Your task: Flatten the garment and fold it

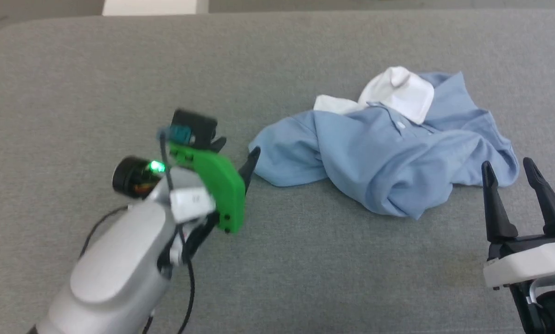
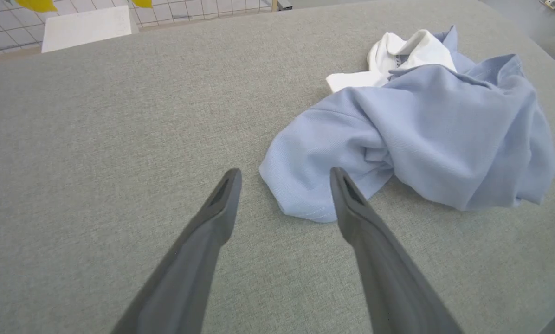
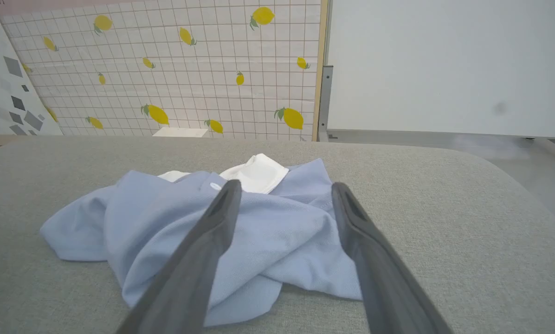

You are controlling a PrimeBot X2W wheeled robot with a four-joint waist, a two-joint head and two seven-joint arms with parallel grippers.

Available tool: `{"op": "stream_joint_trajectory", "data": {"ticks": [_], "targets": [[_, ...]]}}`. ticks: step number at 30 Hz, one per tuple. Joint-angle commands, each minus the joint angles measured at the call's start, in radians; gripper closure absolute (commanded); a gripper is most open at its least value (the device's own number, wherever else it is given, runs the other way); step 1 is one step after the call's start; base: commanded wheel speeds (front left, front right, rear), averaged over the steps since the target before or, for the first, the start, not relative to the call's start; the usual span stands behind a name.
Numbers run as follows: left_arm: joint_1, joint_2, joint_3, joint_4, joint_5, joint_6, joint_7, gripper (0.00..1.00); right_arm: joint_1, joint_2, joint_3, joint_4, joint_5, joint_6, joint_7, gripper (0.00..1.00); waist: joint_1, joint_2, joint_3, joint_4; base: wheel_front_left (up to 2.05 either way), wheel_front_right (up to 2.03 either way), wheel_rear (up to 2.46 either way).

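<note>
- A small light blue shirt [image 1: 389, 157] lies crumpled in a heap right of centre in the head view, on a grey cloth-covered table [image 1: 119, 69]. It is neither flat nor folded.
- Its white collar [image 1: 407, 93] sits at the top of the heap, with a white button [image 1: 400, 125] just below it.
- A loose blue flap [image 1: 287, 157] with a stitched edge spreads from the heap toward the left of the frame. Whether it is a sleeve is hard to tell.
- The left gripper [image 1: 238, 150] is at the middle left of the head view, on a silver arm with a green bracket. Its jaws are spread wide and grip nothing. One dark fingertip is just beside the left edge of the flap.
- In the left wrist view the right-hand finger [image 2: 351, 204] overlaps the flap's edge. Whether it touches the cloth cannot be told.
- The right gripper [image 1: 507, 163] is at the lower right of the head view, fingers pointing up the frame. Its jaws are also spread wide and empty, with the tips just beside the shirt's lower right edge.
- In the right wrist view the heap lies across the middle of the frame, behind and between the two fingers.
- Beyond the table, that view shows a tiled wall with a lemon print [image 3: 166, 69] at upper left and a plain white panel [image 3: 444, 65] at upper right.
</note>
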Motion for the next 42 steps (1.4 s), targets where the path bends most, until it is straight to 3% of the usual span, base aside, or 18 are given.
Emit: {"op": "stream_joint_trajectory", "data": {"ticks": [1, 8, 18, 19, 20, 25, 30, 37, 42], "targets": [[-0.045, -0.011, 0.003, 0.018, -0.015, 0.001, 0.035, 0.0, -0.013, 0.005, 0.004, -0.007, -0.007, -0.001, -0.009, 0.0, 0.0, 0.0, 0.063, -0.047, 0.0, 0.0, 0.0], [-0.203, -0.021, -0.014, 0.149, -0.067, 0.002, 0.282, 0.0, -0.027, 0.022, 0.03, -0.005, -0.024, -0.001, -0.026, 0.0, 0.0, 0.0, 0.126, -0.091, 0.0, 0.0, 0.0], [-0.252, -0.006, -0.05, 0.271, -0.07, 0.007, 0.409, 0.0, -0.041, 0.048, 0.056, 0.014, -0.034, -0.001, -0.053, 0.0, 0.0, 0.0, 0.163, -0.126, 0.0, 0.0, 0.0], [-0.248, -0.001, -0.057, 0.276, -0.069, 0.003, 0.416, 0.73, -0.042, 0.05, 0.058, 0.016, -0.036, -0.001, -0.054, 0.0, 0.0, 0.0, 0.164, -0.126, 0.0, 0.0, 0.0], [-0.242, 0.003, -0.062, 0.278, -0.071, -0.002, 0.421, 1.0, -0.042, 0.051, 0.06, 0.018, -0.039, -0.001, -0.055, 0.0, 0.0, 0.0, 0.163, -0.125, 0.0, 0.0, 0.0], [-0.208, 0.013, -0.038, 0.251, -0.055, 0.022, 0.331, 1.0, -0.032, 0.053, 0.057, 0.033, -0.051, -0.001, -0.057, 0.0, 0.0, 0.0, 0.134, -0.104, 0.0, 0.0, 0.0], [-0.182, 0.022, 0.037, 0.184, -0.025, 0.099, 0.172, 1.0, -0.025, 0.044, 0.055, 0.039, -0.05, -0.001, -0.045, 0.0, 0.0, 0.0, 0.085, -0.066, 0.0, 0.0, 0.0], [-0.171, 0.088, 0.181, 0.094, 0.02, 0.214, -0.011, 1.0, -0.022, 0.039, 0.062, 0.034, -0.045, -0.001, -0.016, 0.0, 0.0, 0.0, 0.042, -0.011, 0.0, 0.0, 0.0], [-0.094, 0.134, 0.237, 0.102, -0.005, 0.237, -0.041, 1.0, -0.02, 0.046, 0.062, 0.038, -0.047, -0.001, -0.008, 0.0, 0.0, 0.0, 0.033, 0.008, 0.0, 0.0, 0.0]]}}
